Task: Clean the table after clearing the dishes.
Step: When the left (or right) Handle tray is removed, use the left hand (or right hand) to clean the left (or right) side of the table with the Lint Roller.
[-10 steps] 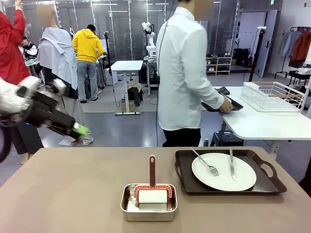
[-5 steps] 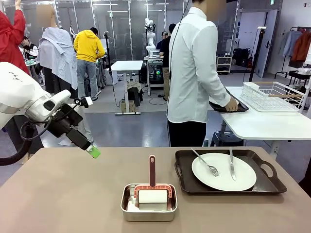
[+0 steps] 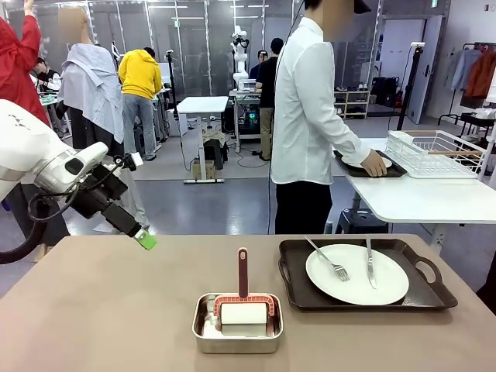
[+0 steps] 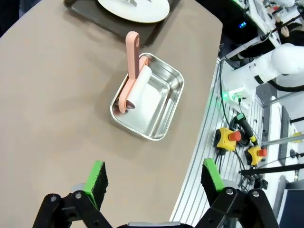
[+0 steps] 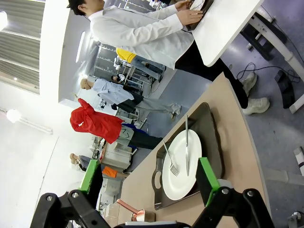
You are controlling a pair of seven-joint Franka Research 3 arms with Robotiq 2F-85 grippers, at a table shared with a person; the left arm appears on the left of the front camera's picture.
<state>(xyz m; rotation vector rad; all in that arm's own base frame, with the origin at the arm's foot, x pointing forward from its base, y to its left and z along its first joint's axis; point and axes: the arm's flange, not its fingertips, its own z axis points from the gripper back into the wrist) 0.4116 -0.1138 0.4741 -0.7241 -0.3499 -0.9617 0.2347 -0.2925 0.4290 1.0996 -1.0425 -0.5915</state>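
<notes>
At the far left of the front view, the left gripper (image 3: 145, 239) hangs above the table (image 3: 101, 310) near its ten o'clock corner, tilted down toward the centre. In its own wrist view, the left gripper (image 4: 154, 176) has its green pads spread wide with nothing between them. A steel pan (image 3: 237, 349) sits near the table's six o'clock edge. It holds a roller (image 3: 243, 312) with a white drum and a reddish handle that points to twelve o'clock. At about two o'clock from the pan, apart from it, lies a dark handled tray (image 3: 425, 271) holding a round white plate (image 3: 387, 280). On the plate a fork (image 3: 329, 260) lies at ten o'clock and a knife (image 3: 370, 263) runs from twelve o'clock toward the centre. Beyond the table's twelve o'clock edge a person (image 3: 306, 116) in a white shirt stands turned to a white table (image 3: 418, 203), one hand (image 3: 377, 164) on a second dark tray (image 3: 353, 164). That tray carries a white plate. A wire rack (image 3: 434, 151) stands at three o'clock from it. The right gripper (image 5: 149, 179) is spread wide and holds nothing, with the tray and plate beyond it.
</notes>
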